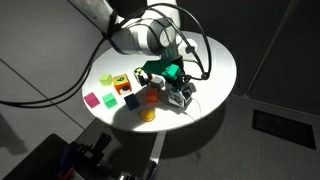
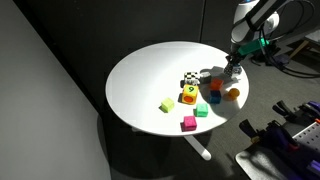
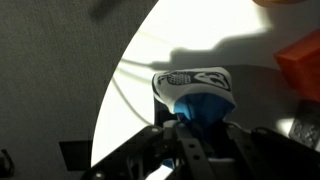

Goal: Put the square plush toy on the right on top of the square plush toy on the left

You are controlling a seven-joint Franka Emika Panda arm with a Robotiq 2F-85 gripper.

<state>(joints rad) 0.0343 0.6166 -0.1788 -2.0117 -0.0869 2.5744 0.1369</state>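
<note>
The blurred pincer hides the lower part of the blue plush toy.

A round white bench fills the middle of both exterior views. Its top is brightly lit, and hard dark shadows fall across it. In an exterior view a white pedestal leg shows below the rim at lower centre. Dark grey carpet floor lies underneath. In the wrist view the speckled grey carpet takes the left of the frame, beside the bench's curved edge. A slanted plain grey wall panel occupies the left of an exterior view. A dark rectangular plate in the floor sits at the lower right of an exterior view.
</note>
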